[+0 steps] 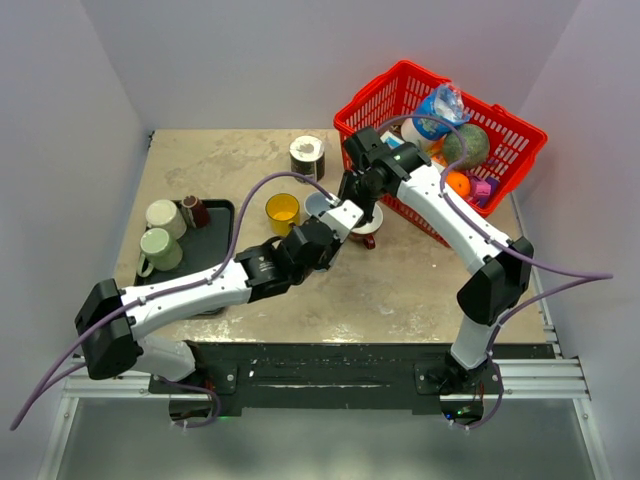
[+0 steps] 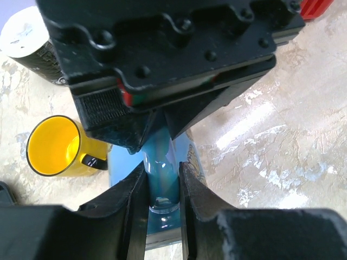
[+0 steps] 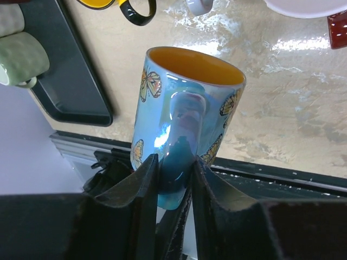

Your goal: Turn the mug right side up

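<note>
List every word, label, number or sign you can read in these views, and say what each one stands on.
No text can be read in any view.
blue mug: butterfly pictures only, no words.
bag in the red basket: blue print, too blurred to read.
dark cup at the back of the table: pale markings, too small to read.

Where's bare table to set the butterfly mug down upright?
Widest bare patch: front centre-right of the table, between the left arm, the right arm and the near edge. Another at back left, behind the tray and left of the dark cup. Crowded: around the yellow mug and beside the red basket.
</note>
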Robot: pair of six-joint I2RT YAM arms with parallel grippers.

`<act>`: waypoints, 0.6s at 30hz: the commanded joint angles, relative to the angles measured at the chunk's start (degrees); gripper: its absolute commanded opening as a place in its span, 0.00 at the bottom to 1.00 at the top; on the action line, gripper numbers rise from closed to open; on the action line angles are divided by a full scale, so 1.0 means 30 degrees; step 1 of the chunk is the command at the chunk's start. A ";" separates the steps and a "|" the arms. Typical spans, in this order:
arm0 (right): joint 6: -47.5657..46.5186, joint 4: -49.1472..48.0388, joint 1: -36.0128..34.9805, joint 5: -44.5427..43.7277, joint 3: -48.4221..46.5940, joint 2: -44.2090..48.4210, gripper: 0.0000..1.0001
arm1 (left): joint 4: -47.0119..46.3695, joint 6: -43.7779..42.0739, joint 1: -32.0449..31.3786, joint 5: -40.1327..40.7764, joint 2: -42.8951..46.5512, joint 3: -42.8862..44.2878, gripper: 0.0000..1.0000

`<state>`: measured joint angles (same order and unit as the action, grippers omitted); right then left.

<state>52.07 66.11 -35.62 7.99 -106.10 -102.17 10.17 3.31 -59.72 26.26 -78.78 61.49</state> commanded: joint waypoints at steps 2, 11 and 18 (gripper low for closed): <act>-0.0659 0.0699 0.0094 0.0471 -0.0639 -0.0221 0.19 | -0.4151 -0.0518 -0.0160 0.1207 0.1504 -0.0371 0.00; -0.0572 -0.0238 0.0095 0.2053 0.0094 -0.0075 0.00 | -0.4971 -0.0196 -0.0190 0.0622 0.1886 -0.0898 0.00; 0.1096 -0.2520 0.0094 0.3137 0.2084 0.0717 0.00 | -0.5412 0.0623 -0.0219 0.1088 0.1740 -0.1366 0.00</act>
<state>53.15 62.52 -35.14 13.54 -102.69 -102.87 5.39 3.88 -60.10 27.07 -76.51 56.23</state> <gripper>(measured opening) 0.288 0.292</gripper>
